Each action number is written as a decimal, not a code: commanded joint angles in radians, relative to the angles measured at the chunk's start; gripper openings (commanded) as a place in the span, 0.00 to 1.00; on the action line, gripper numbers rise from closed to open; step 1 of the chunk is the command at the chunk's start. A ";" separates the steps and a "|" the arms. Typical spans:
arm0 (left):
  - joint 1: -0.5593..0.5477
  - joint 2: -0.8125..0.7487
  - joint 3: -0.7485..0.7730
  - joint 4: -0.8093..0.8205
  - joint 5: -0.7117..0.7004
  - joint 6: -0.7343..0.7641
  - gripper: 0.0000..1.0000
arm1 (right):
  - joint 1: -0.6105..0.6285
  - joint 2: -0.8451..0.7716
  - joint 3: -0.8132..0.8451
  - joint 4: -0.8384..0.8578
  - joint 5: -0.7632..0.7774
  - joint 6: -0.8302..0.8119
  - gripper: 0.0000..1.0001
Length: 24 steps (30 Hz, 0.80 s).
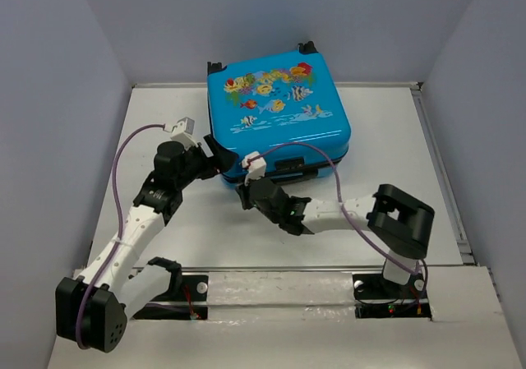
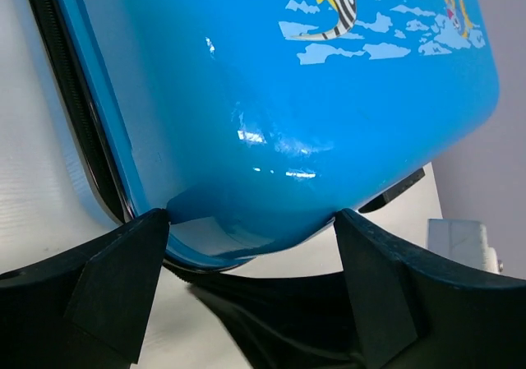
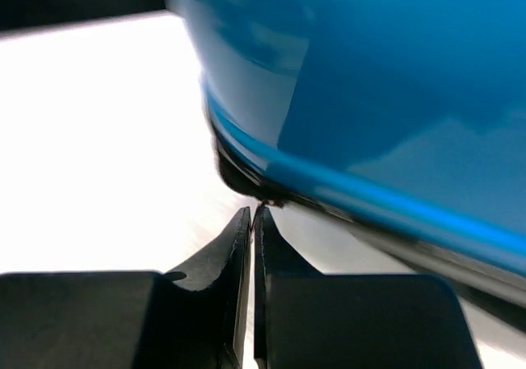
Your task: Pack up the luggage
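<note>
The luggage [image 1: 278,110], a small bright-blue hard-shell suitcase printed with cartoon fish and coral, lies flat with its printed side up on the white table [image 1: 394,139], towards the far side and near the middle. My left gripper [image 1: 219,160] has its black fingers [image 2: 123,270] spread wide, one on each side of the suitcase's near-left corner. The left finger touches the shell beside the black zipper band [image 2: 78,106]. My right gripper [image 3: 253,213] has its fingers pressed together, with the tips right at the dark seam under the near edge. I cannot tell whether they pinch anything.
</note>
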 commanded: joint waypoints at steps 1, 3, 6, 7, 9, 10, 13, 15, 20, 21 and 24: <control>-0.053 -0.044 0.076 0.009 0.194 -0.038 0.91 | 0.122 0.108 0.173 0.175 -0.251 -0.007 0.07; -0.051 -0.071 0.112 -0.074 0.191 -0.012 0.92 | 0.122 0.142 0.182 0.267 -0.279 -0.011 0.07; -0.051 -0.130 0.126 -0.137 0.191 -0.020 0.92 | 0.122 0.194 0.201 0.411 -0.297 -0.001 0.07; -0.051 -0.142 0.130 -0.151 0.184 -0.038 0.92 | 0.122 0.211 0.202 0.455 -0.300 0.015 0.07; -0.051 -0.174 0.133 -0.167 0.162 -0.044 0.93 | 0.122 0.269 0.182 0.615 -0.291 0.091 0.07; -0.051 -0.188 0.133 -0.168 0.157 -0.054 0.93 | 0.122 0.284 0.172 0.661 -0.293 0.117 0.07; -0.051 -0.185 0.136 -0.173 0.154 -0.055 0.93 | 0.122 0.273 0.088 0.767 -0.302 0.173 0.07; -0.051 -0.168 0.146 -0.170 0.156 -0.054 0.93 | 0.122 0.189 -0.036 0.775 -0.297 0.164 0.15; -0.051 -0.139 0.199 -0.202 0.108 0.017 0.94 | 0.122 -0.091 -0.307 0.555 -0.221 0.275 0.85; -0.050 -0.134 0.208 -0.205 0.099 0.026 0.95 | 0.122 -0.134 -0.350 0.524 -0.198 0.319 0.89; -0.050 -0.122 0.248 -0.226 0.043 0.066 0.96 | 0.122 -0.255 -0.471 0.361 -0.087 0.519 0.87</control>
